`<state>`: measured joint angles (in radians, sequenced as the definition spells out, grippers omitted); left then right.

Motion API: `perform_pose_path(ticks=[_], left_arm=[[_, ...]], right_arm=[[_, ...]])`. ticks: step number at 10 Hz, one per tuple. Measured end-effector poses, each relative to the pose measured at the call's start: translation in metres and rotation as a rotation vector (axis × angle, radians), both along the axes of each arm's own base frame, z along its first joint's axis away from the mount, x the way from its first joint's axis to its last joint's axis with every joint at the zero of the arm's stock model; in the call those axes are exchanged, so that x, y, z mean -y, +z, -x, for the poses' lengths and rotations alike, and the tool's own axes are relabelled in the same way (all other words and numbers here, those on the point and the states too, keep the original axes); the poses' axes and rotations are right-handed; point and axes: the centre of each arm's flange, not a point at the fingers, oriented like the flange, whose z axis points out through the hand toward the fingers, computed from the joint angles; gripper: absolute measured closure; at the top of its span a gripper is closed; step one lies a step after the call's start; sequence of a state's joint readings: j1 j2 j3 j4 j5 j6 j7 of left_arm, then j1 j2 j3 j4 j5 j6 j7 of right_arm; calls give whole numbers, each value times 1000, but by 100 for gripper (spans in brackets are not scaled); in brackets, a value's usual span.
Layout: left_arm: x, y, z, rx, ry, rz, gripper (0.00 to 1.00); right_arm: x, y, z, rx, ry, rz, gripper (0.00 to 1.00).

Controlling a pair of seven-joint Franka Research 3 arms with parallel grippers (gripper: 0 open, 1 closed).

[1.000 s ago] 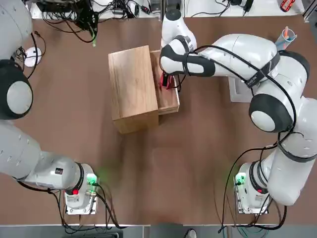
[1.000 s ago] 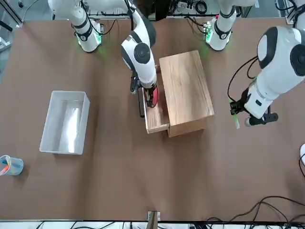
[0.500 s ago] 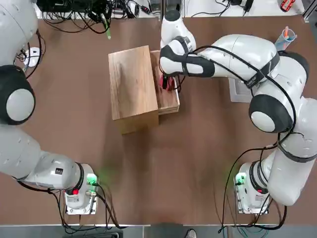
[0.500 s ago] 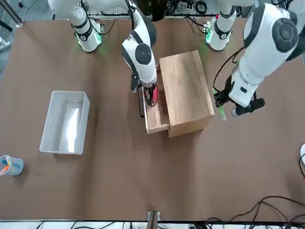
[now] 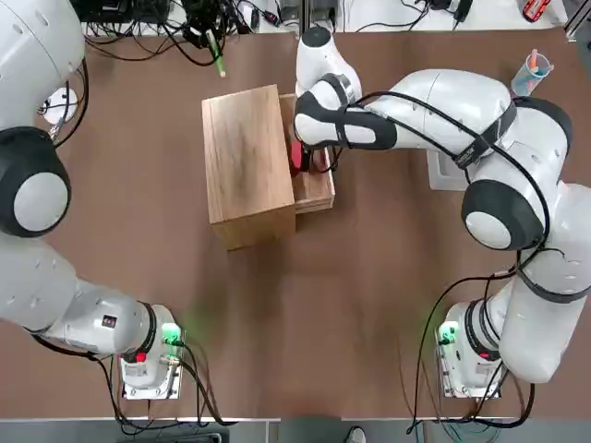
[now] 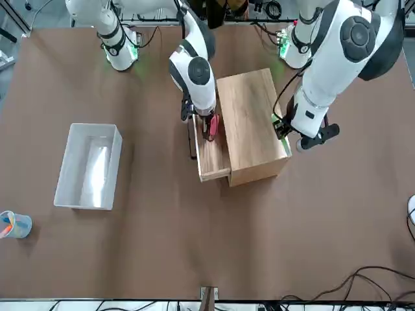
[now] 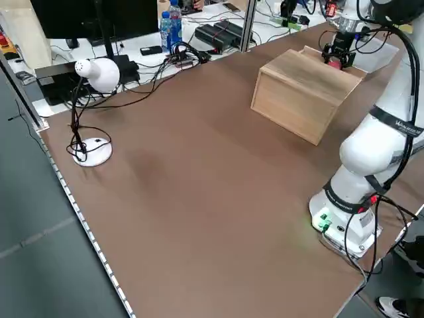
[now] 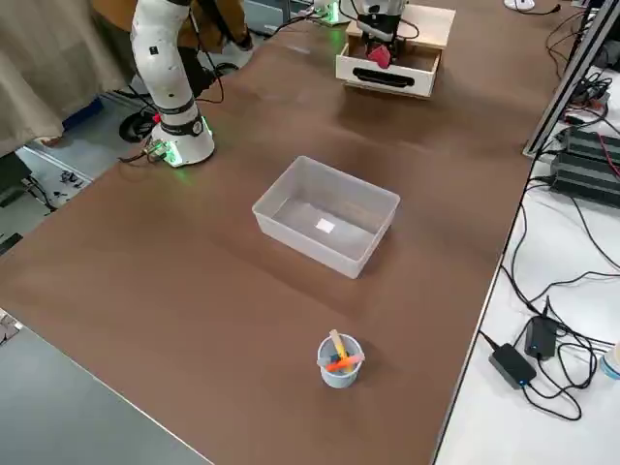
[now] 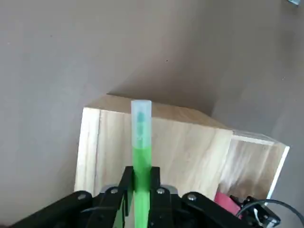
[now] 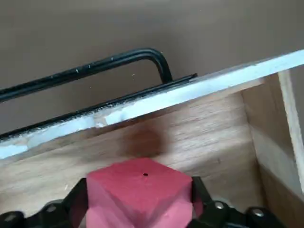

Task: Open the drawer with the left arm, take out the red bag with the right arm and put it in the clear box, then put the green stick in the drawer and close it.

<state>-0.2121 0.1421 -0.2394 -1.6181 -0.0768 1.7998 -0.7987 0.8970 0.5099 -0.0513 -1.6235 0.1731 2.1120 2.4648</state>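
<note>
While pulled out from the wooden box (image 5: 247, 164) toward the robot's right, the drawer (image 5: 314, 180) stands open on the brown desk (image 5: 305, 305), its dark bar handle (image 6: 192, 139) on the outer face. Right pincer (image 5: 311, 159) down over the open drawer, closing around the red bag (image 6: 213, 126); in the right wrist view, red bag (image 10: 139, 190) between the dark fingers (image 10: 202, 204), above the drawer's wooden floor and just inside the front panel with its handle (image 10: 95, 69). Cannot tell whether the bag touches the drawer floor or hangs just clear of it.

Left pincer (image 6: 285, 133) on the box's other side, at the edge away from the drawer, clenched on the green stick (image 6: 284, 144). In the left wrist view, green stick (image 9: 141, 147) upright between the two fingers (image 9: 125, 183), its pale tip over the box's lid, a corner of the open drawer and a bit of red beyond.

Clear box (image 6: 89, 166) well apart from the wooden box, farther to the robot's right, with a small white label (image 8: 325, 227) on its floor and nothing else inside. Near the desk's far right corner, a small blue cup (image 8: 339, 360) with orange and yellow pieces in it.
</note>
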Motion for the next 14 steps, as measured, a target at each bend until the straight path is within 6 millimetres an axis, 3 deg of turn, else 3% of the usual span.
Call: perform_pose_path(ticks=[1,4,8,12,14], left_arm=[[12,-1,1,-6,16,6,82],[56,-13,3,-36,39,29,82],[83,-30,-11,-32,44,63,82],[109,-49,-12,-20,47,85,82],[136,-61,-5,-5,58,99,82]], right_arm=[[0,1,0,1,0,-1,25],[-2,4,-1,9,2,-10,37],[6,13,-16,35,55,-31,37],[69,77,-61,46,194,-61,37],[108,104,-80,43,300,-68,37]])
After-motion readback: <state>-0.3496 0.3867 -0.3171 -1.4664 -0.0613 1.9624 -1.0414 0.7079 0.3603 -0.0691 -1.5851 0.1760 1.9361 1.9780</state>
